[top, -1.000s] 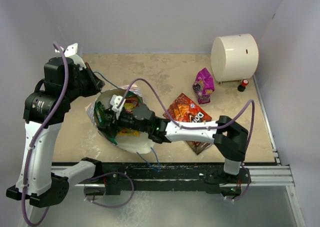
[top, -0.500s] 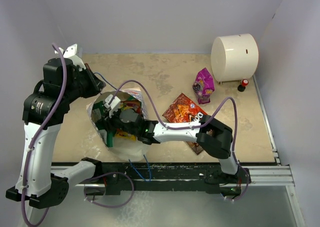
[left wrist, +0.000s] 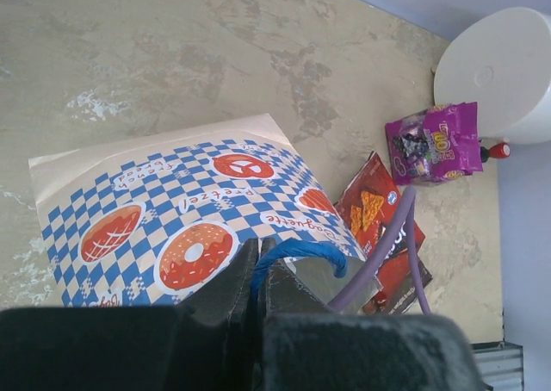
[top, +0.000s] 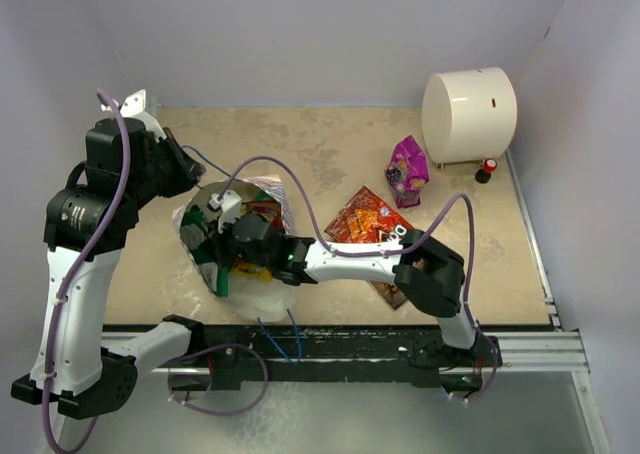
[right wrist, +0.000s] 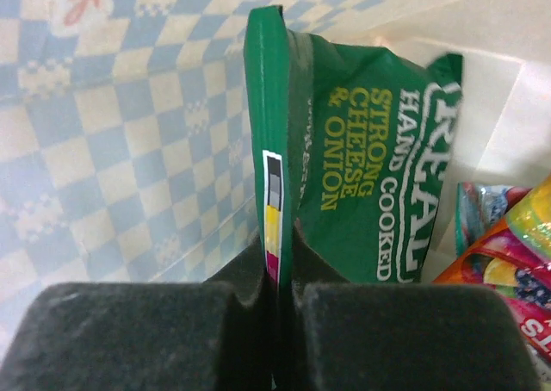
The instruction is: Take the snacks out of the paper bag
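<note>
Pinching the green packet (right wrist: 362,176) inside the paper bag (left wrist: 172,201) with our right gripper (right wrist: 275,262), we clamp the bag's blue handle (left wrist: 310,251) in our left gripper (left wrist: 260,269). Next we should lift the packet clear of the bag's mouth.

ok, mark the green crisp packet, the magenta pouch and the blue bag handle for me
green crisp packet (right wrist: 362,176): right wrist view, on its printed front face.
magenta pouch (top: 408,171): top external view, on the middle of the pouch.
blue bag handle (left wrist: 301,250): left wrist view, on the top of the cord loop.
</note>
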